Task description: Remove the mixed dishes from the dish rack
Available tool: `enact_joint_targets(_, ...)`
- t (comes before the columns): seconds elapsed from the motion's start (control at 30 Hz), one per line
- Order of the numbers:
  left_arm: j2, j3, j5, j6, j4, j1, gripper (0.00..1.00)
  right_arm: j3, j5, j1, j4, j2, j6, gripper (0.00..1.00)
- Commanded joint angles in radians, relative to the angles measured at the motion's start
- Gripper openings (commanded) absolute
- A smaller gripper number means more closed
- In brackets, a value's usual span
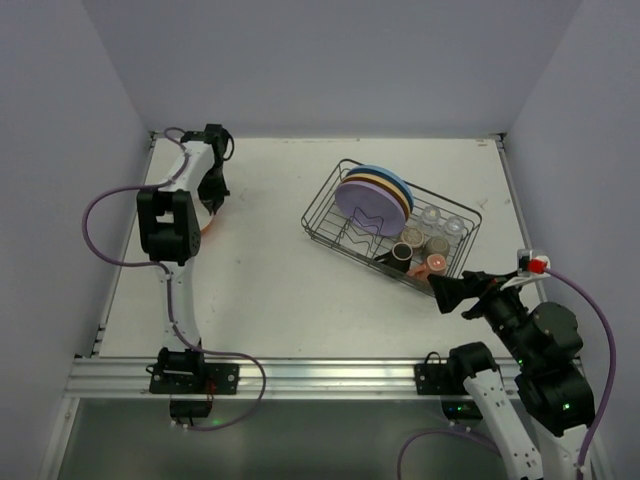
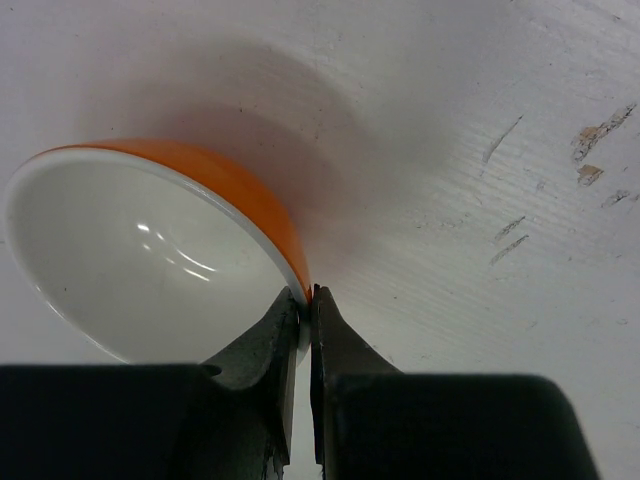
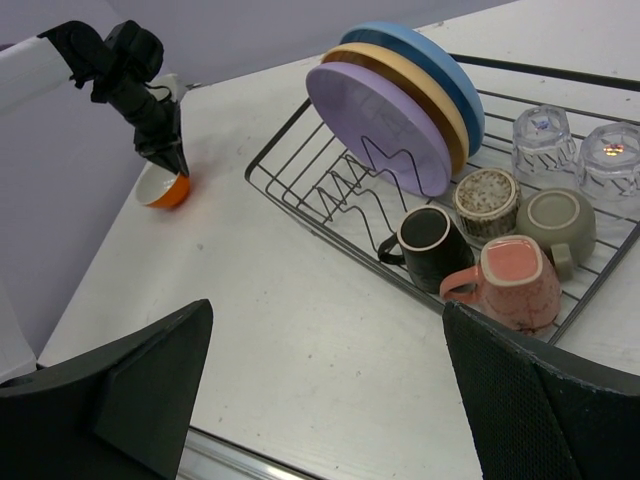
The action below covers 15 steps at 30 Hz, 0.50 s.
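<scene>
- White table (image 1: 270, 290), pale walls; the dish rack (image 3: 330, 190) stands on its right half.
- Left gripper (image 2: 305, 300) pinches the rim of the tilted orange bowl (image 2: 130, 250), far left, well apart from the rack.
- Right gripper (image 1: 438, 295), fingers apart, is nearer the rack; the pink mug (image 3: 510, 285) lies just ahead.

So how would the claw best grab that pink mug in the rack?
Probably by its handle, coming from above with the right claw. The pink mug seems to sit bottom-up at the rack's near corner, so no rim is free to pinch, but the handle loop sticks out sideways toward the dark mug.
</scene>
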Motion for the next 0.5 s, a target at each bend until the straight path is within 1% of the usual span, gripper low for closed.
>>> enact_joint_targets(0.0,-0.011,-0.006,0.023,0.058,0.023,-0.001,0.00,-0.002,0.012,0.000,0.009,-0.011,-0.018,0.99)
enact_joint_targets(0.13,-0.013,-0.008,0.026,0.059,0.023,-0.002,0.00,0.003,0.006,0.002,0.011,-0.005,-0.019,0.99)
enact_joint_targets(0.17,-0.021,-0.008,0.026,0.059,0.023,-0.002,0.10,0.004,0.004,0.000,0.009,-0.003,-0.019,0.99)
enact_joint_targets(0.23,-0.033,-0.006,0.030,0.058,0.025,-0.002,0.23,0.004,0.003,0.001,0.011,0.000,-0.021,0.99)
enact_joint_targets(0.27,-0.048,-0.006,0.035,0.058,0.031,-0.002,0.35,0.004,0.003,0.000,0.011,-0.001,-0.021,0.99)
enact_joint_targets(0.33,-0.068,-0.006,0.047,0.058,0.040,-0.004,0.46,0.003,0.003,0.001,0.011,0.000,-0.021,0.99)
enact_joint_targets(0.37,-0.088,-0.005,0.050,0.056,0.045,-0.004,0.55,0.003,0.003,0.000,0.011,0.000,-0.021,0.99)
enact_joint_targets(0.47,-0.142,-0.003,0.093,0.055,0.058,-0.007,0.64,0.001,0.003,0.000,0.008,0.002,-0.021,0.99)
